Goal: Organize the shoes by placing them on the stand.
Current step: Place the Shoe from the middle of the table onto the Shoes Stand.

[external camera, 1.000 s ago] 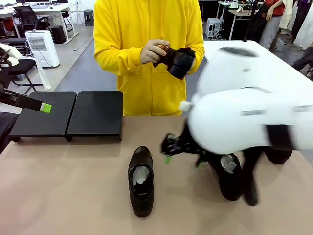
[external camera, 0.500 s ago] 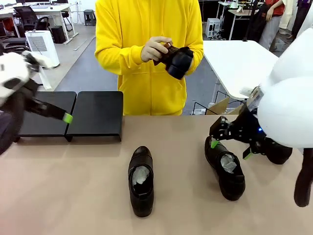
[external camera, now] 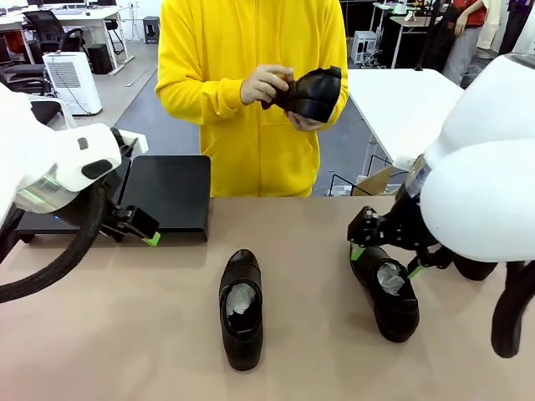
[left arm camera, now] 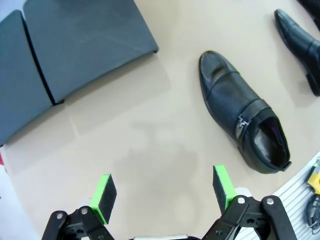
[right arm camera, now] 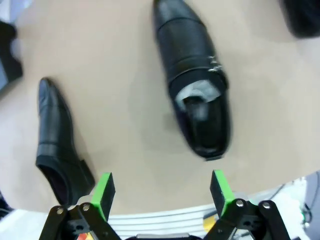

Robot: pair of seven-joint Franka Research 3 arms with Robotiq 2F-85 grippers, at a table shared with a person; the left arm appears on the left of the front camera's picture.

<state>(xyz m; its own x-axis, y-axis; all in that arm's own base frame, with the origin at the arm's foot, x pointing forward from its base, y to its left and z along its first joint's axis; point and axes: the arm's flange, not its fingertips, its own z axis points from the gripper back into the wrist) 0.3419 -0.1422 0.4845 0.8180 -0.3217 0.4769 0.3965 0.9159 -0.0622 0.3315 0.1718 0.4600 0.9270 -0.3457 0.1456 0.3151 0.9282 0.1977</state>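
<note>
Stand [external camera: 167,196]: bare, nothing placed yet.
Middle shoe [external camera: 241,309]: on the table.
Right shoe [external camera: 389,296]: on the table, below the right gripper [right arm camera: 160,192].
Right gripper: spread wide, empty.
Left gripper [left arm camera: 162,192]: spread wide, empty, near the stand.
Held shoe [external camera: 313,92]: in the person's hands [external camera: 266,85].

Shoes: four countable. Three on the counter [external camera: 125,334]: centre shoe [external camera: 241,311], right shoe [external camera: 389,294], far right shoe. One held shoe [external camera: 314,92]. Two stand platforms [left arm camera: 85,45]. One person [external camera: 251,142].
</note>
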